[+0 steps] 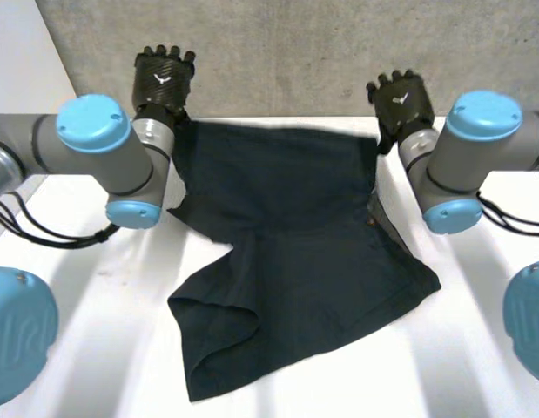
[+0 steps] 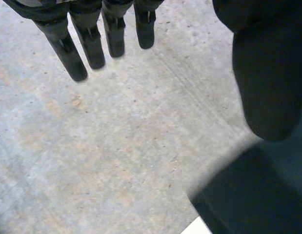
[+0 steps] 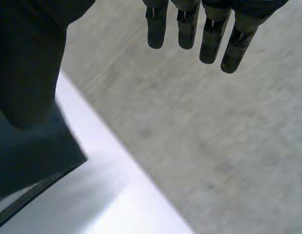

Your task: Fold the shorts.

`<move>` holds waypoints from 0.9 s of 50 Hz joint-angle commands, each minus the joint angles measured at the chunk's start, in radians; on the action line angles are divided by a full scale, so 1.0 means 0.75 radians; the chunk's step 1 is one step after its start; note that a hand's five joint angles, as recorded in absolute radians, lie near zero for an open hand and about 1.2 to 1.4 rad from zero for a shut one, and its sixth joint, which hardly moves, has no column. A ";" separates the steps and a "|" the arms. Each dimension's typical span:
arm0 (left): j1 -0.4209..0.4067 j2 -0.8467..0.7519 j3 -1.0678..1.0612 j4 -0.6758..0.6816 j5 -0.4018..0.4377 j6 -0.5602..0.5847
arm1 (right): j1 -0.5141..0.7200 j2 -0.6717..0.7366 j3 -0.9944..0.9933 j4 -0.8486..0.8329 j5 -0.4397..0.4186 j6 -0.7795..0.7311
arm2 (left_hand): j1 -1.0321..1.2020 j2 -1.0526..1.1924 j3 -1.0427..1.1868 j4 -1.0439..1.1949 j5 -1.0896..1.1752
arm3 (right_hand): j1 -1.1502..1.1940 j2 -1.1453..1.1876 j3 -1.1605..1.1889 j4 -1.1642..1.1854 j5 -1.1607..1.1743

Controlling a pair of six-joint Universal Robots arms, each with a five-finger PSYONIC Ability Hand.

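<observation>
While the shorts [image 1: 295, 252] lie rumpled in the middle of the bench [image 1: 95, 296], one leg edge is flipped over at the near left. L hand [image 1: 163, 80] is up by the far left corner, R hand [image 1: 400, 97] by the far right. Both have fingers straight & apart, holding the shorts' far corners at the thumbs. Grey wall [image 1: 321, 52] behind.

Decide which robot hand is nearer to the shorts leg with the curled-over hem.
Left. The left hand holds the far corner of the shorts on the same side as the curled leg; the right hand holds the opposite far corner, farther away.
</observation>
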 commanded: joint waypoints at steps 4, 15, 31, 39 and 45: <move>-0.076 0.180 -0.402 0.082 0.010 0.123 | -0.017 -0.267 0.319 0.365 -0.030 -0.046 | -0.070 -0.165 -0.174 -0.159 -0.152 | -0.042 -0.090 -0.095 -0.105 -0.110; -0.078 0.619 -1.150 -0.137 0.305 0.117 | -0.053 -0.740 1.042 0.390 -0.281 -0.134 | 0.122 0.028 0.019 0.034 0.040 | -0.042 -0.090 -0.095 -0.105 -0.110; -0.051 0.724 -1.574 0.026 0.364 0.138 | -0.145 -0.889 1.570 0.151 -0.390 -0.175 | 0.275 0.181 0.172 0.187 0.193 | -0.042 -0.090 -0.095 -0.105 -0.110; 0.028 0.634 -1.449 0.075 0.342 0.136 | -0.148 -0.885 1.601 0.124 -0.384 -0.175 | 0.416 0.322 0.313 0.327 0.334 | -0.042 -0.090 -0.095 -0.105 -0.110; 0.135 0.581 -1.361 0.079 0.266 0.115 | -0.135 -0.881 1.611 0.122 -0.386 -0.175 | 0.455 0.361 0.352 0.367 0.373 | -0.042 -0.090 -0.095 -0.105 -0.110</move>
